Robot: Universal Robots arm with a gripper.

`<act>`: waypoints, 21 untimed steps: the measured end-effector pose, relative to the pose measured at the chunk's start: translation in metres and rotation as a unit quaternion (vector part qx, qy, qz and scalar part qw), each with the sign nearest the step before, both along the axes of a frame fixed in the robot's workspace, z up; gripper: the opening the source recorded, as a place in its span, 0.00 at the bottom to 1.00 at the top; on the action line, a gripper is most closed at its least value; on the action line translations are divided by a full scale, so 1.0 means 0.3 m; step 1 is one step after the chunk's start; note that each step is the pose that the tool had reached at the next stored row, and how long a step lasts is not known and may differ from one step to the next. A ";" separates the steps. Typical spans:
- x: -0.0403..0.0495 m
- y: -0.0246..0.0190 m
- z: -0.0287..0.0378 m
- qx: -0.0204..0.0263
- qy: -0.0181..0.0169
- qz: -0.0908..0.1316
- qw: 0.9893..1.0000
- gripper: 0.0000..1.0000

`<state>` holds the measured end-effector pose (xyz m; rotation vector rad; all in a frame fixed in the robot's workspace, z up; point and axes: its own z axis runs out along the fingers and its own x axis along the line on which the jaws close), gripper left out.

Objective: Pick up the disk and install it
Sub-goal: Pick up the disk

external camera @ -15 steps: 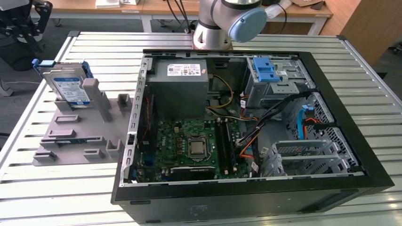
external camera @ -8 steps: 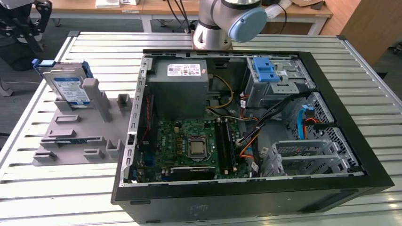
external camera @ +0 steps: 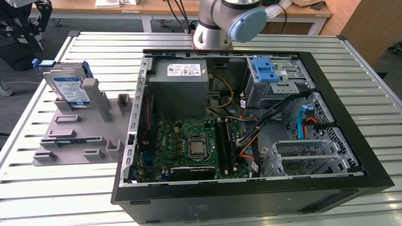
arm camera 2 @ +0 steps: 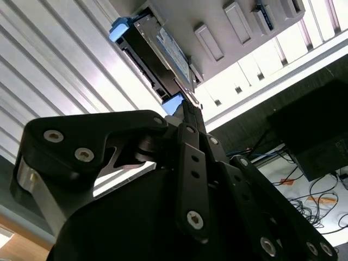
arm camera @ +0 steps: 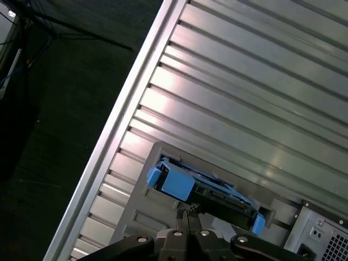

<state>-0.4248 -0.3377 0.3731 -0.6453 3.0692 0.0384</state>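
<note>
Your black gripper (arm camera: 185, 210) – thin fingers pressed together, empty – hangs near the upright silver-grey, blue-framed disk (external camera: 70, 87), nine o'clock from the open black case (external camera: 220, 207) in the exterior view.

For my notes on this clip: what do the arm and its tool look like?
The arm is silver-grey and tubular, with a round pale-blue cap on its joint. The tool is matte black, built from flat angular link bars fastened with silver screw heads, and it tapers to two slim tips.
</note>
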 end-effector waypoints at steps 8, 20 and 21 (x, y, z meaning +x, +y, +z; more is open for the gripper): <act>0.000 0.000 0.000 0.000 0.000 0.000 1.000 0.11; 0.000 0.000 -0.001 0.000 0.000 0.068 0.998 0.11; 0.000 0.000 0.000 0.000 0.000 0.076 0.997 0.11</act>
